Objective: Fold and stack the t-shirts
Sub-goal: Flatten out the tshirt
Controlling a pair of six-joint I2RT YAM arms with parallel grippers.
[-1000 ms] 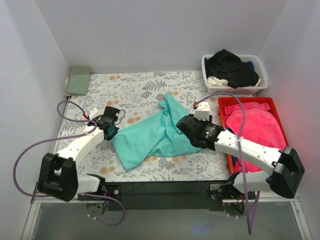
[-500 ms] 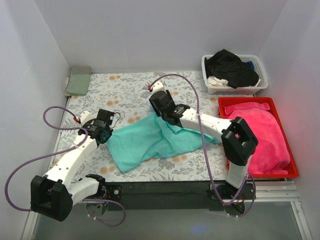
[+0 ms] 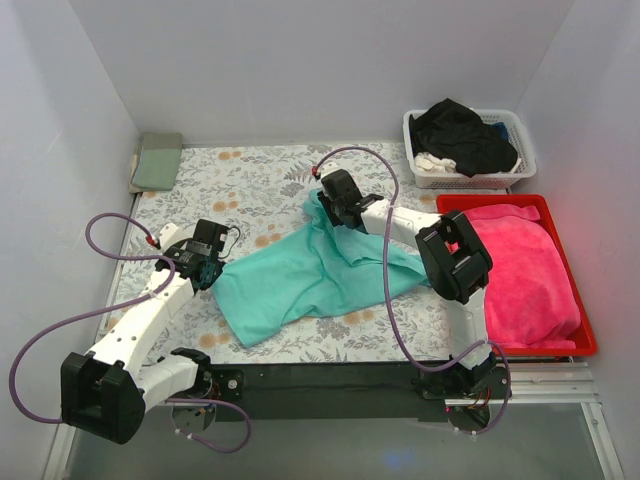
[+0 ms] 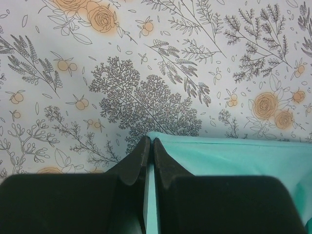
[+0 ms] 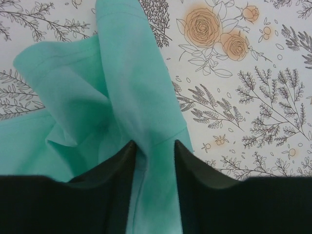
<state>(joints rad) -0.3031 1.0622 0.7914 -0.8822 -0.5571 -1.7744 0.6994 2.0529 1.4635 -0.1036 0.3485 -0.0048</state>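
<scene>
The teal t-shirt (image 3: 320, 275) lies crumpled in the middle of the bench (image 3: 260, 175), which has a grey cover printed with ferns and flowers. The shirt spreads from a near-left corner towards the right, and a narrow peak of cloth rises at its far side.

The left arm's fingers (image 3: 212, 272) sit at the shirt's left edge. In the left wrist view they (image 4: 147, 146) are pressed almost together. A thin sliver of the teal cloth (image 4: 234, 161) shows in the slit between them, so they pinch that edge just above the cover.

The right arm reaches in from the right, and its fingers (image 3: 325, 207) are at the far peak of the shirt. In the right wrist view these fingers (image 5: 153, 148) stand a little apart, closing on a bunched fold of the teal cloth (image 5: 122, 87). The cloth runs on ahead of them in soft ridges over the cover.

At the far right of the bench stands a white basket (image 3: 470, 180) holding a black garment (image 3: 460, 135). Just on the near side of it is a red tray (image 3: 520, 351) with a pink cloth (image 3: 520, 270) lying in it. At the far left corner, well apart from the teal shirt, rests a folded sage-green garment (image 3: 158, 160).
</scene>
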